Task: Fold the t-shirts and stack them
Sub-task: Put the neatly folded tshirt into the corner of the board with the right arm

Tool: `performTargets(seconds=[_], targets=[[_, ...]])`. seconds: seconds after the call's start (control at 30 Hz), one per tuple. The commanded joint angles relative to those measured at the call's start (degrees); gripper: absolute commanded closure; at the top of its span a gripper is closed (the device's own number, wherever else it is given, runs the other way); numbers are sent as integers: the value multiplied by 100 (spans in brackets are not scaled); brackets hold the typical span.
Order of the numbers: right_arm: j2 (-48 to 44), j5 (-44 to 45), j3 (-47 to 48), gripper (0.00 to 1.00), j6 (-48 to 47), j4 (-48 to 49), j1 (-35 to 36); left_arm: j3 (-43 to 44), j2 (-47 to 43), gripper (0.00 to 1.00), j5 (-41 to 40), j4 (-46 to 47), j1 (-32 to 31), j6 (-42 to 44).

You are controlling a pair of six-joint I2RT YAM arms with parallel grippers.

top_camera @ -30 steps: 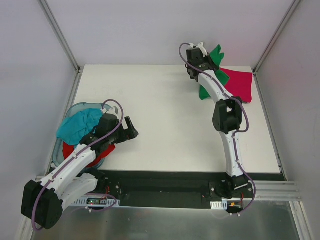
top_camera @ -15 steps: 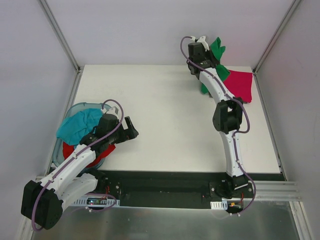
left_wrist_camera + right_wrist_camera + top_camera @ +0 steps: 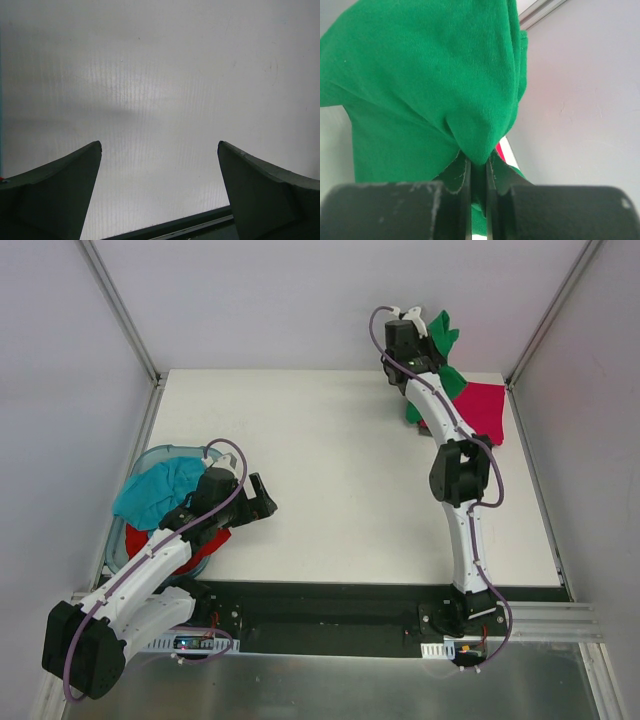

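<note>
1. Now the right gripper [image 3: 412, 318] sits higher and further toward the far right corner than a second ago. Its jaws are nearly closed, pinching a fold of the green shirt [image 3: 442, 340].
2. The green shirt has come up with it. It hangs bunched from the pinch, and its lower end shows beside the arm, just next to the crimson shirt [image 3: 482, 410].
3. The crimson shirt lies flat at the table's [image 3: 320, 460] far right and has not moved.
4. Likely meaning: green is being carried over to crimson for stacking or spreading. It looks crumpled, not folded.
5. The left gripper [image 3: 262, 498] is unchanged, jaws wide apart and holding nothing, over bare table beside the tub [image 3: 150, 453].
6. The teal shirt [image 3: 160, 490] and red shirt [image 3: 138, 538] sit in the tub, same as before.
</note>
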Motion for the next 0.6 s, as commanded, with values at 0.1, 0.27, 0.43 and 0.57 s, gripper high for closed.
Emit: performTargets(seconds=[0.1,0.27,0.43,0.57], targets=[[-746,32,280,100,162,69,-53,101,-69,1,-66,11,35,50],[-860,-47,280,100,276,-115,-88,110,-33,1,-58,19,35,50],[-922,-205,166,100,636,-387,-176,110,-42,1,-57,19,35,50],[-834,-197,34,100,838,-501,-342,101,-51,1,-58,19,35,50]])
